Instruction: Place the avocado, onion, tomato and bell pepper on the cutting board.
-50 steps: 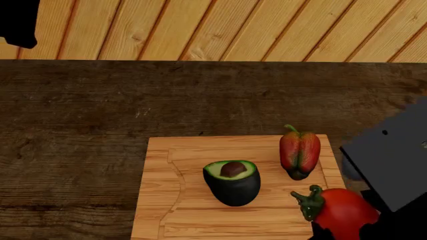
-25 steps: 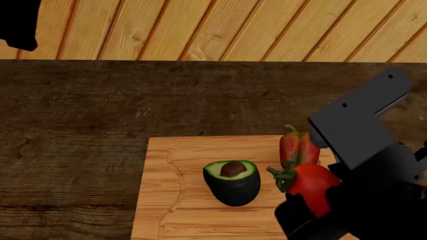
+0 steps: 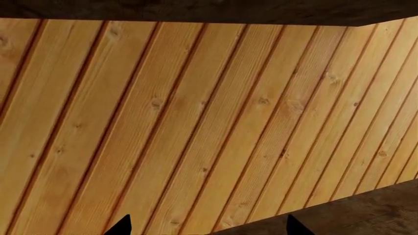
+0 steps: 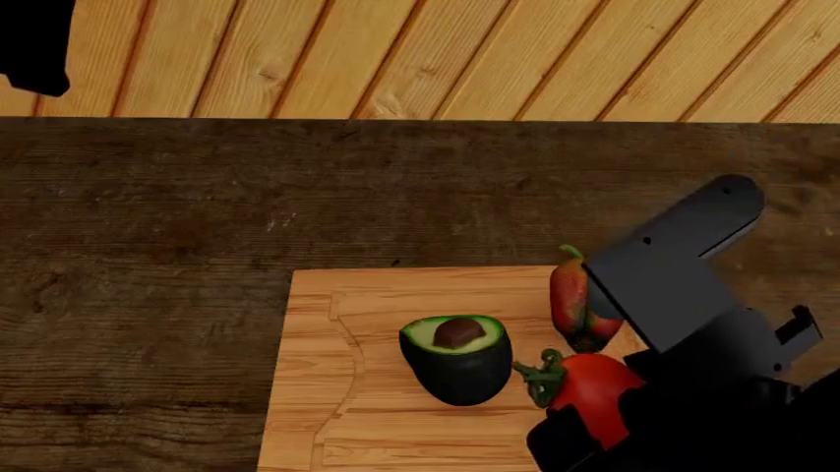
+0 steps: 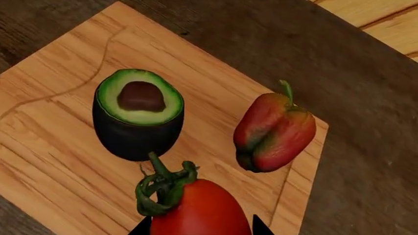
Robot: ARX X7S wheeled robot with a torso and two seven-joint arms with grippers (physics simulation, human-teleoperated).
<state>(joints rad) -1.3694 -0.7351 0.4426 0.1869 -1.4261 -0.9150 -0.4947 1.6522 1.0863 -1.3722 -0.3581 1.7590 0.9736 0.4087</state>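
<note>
The cutting board [image 4: 341, 393] lies at the near middle of the dark table. The avocado [image 4: 455, 356] stands on it, cut face up, and the bell pepper [image 4: 573, 305] lies on it to the right, partly behind my right arm. My right gripper [image 4: 597, 423] is shut on the tomato [image 4: 593, 391] and holds it over the board's right part, next to the avocado. In the right wrist view the tomato [image 5: 196, 205] sits between the fingertips, with the avocado [image 5: 137, 117], bell pepper [image 5: 274, 129] and board [image 5: 58, 73] below. The onion is out of view. My left gripper [image 3: 205, 227] is open, facing the plank wall.
A dark wooden table [image 4: 197, 216] runs across the view, with a light plank wall [image 4: 434, 59] behind it. My left arm [image 4: 33, 44] shows as a dark shape at the far left, raised off the table.
My right gripper has carried the tomato leftward and inward over the board, from its right edge to beside the avocado. The right arm now covers part of the bell pepper.
</note>
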